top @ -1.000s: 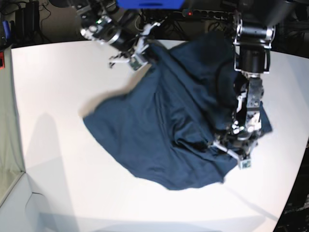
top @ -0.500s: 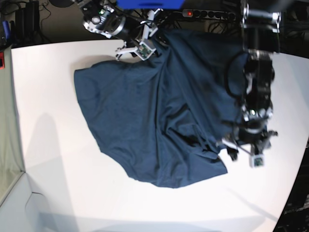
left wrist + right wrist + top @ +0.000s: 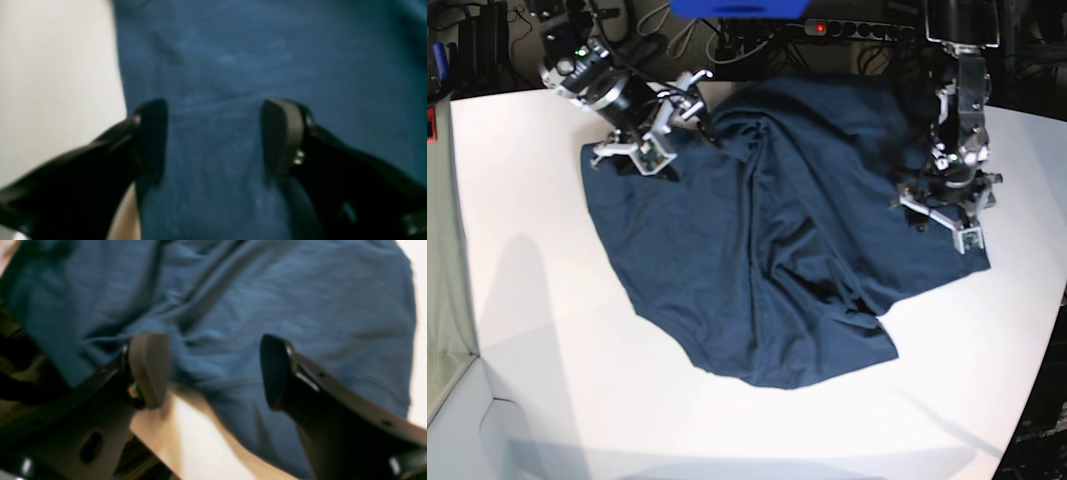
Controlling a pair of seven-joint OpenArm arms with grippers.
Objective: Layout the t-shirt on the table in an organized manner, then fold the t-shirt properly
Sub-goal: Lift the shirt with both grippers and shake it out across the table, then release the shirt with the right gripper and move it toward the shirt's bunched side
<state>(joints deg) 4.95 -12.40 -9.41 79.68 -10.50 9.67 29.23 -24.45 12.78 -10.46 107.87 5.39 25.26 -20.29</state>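
Observation:
The dark navy t-shirt (image 3: 757, 270) lies spread and wrinkled on the white table (image 3: 537, 300), with a ridge of folds down its middle. My right gripper (image 3: 632, 158) hovers over the shirt's far left corner. Its jaws stand open in the right wrist view, right gripper (image 3: 211, 343), with creased cloth (image 3: 267, 306) below and nothing between them. My left gripper (image 3: 939, 222) is over the shirt's right edge. It is open too in the left wrist view, left gripper (image 3: 213, 110), above flat cloth (image 3: 253, 60) next to bare table (image 3: 56, 83).
A power strip (image 3: 827, 27) with a red light and cables lie beyond the table's far edge, beside a blue object (image 3: 737, 8). The table's curved edge (image 3: 1052, 330) runs close to the shirt on the right. Bare tabletop stretches left and in front.
The right gripper opened, let the shirt's far corner drop and swung left. The left gripper drew back toward the far side and opened wider. The shirt now lies spread wider.

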